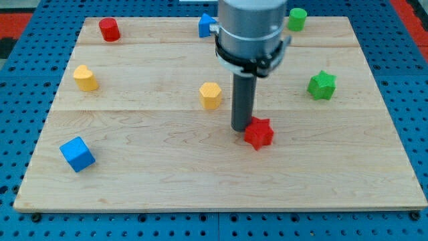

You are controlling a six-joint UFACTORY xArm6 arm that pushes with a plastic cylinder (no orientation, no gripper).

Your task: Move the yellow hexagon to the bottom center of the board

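The yellow hexagon point(210, 95) sits near the middle of the wooden board point(221, 181), slightly toward the view's left. My tip point(241, 128) is down on the board to the lower right of the hexagon, about a block's width away from it. The tip touches or nearly touches the upper left side of a red star block point(259, 133).
A yellow heart-shaped block point(85, 78) is at the left, a blue cube point(77, 153) at lower left, a red cylinder point(109, 29) at top left. A blue block point(206, 25) is partly hidden behind the arm. A green cylinder point(297, 19) and green star point(322, 85) are at the right.
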